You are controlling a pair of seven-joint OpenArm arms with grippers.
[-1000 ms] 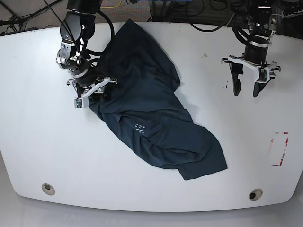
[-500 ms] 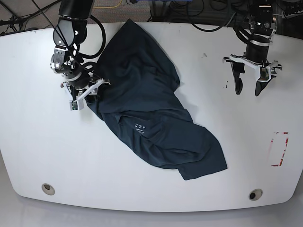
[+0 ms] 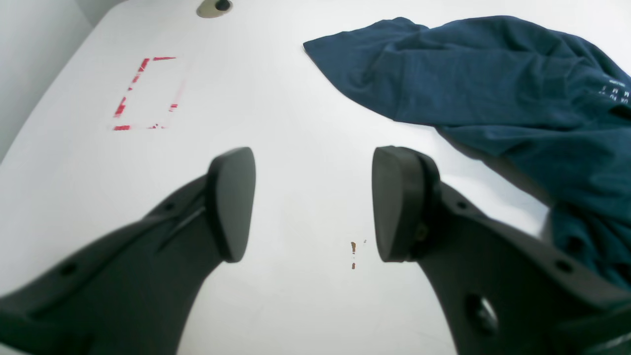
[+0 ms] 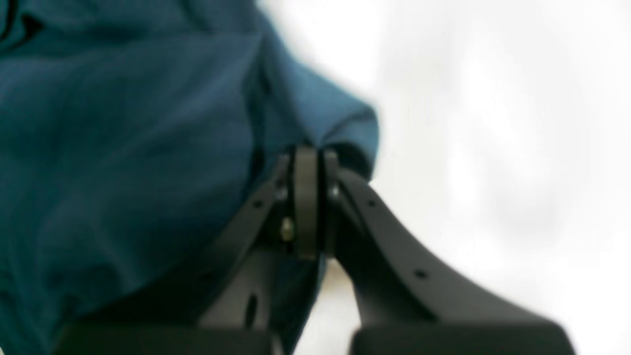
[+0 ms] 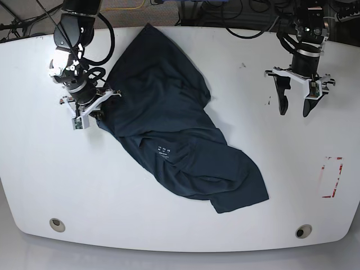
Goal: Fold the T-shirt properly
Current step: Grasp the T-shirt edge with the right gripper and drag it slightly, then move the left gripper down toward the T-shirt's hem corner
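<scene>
- T-shirt (image 5: 174, 132), dark navy, is lying crumpled on the white table (image 5: 45, 180), running diagonally from the far edge toward the near right; white label text (image 5: 165, 151) is showing near its middle.
- Right gripper (image 5: 94, 108) is pinching a fold at the shirt's left edge, jaws pressed together on the cloth; the wrist view is blurred.
- Left gripper (image 5: 297, 107) is hanging over bare table, well apart from the shirt, jaws spread wide with nothing between them.
- Red tape outline (image 5: 332, 177) is sitting near the table's right edge.
</scene>
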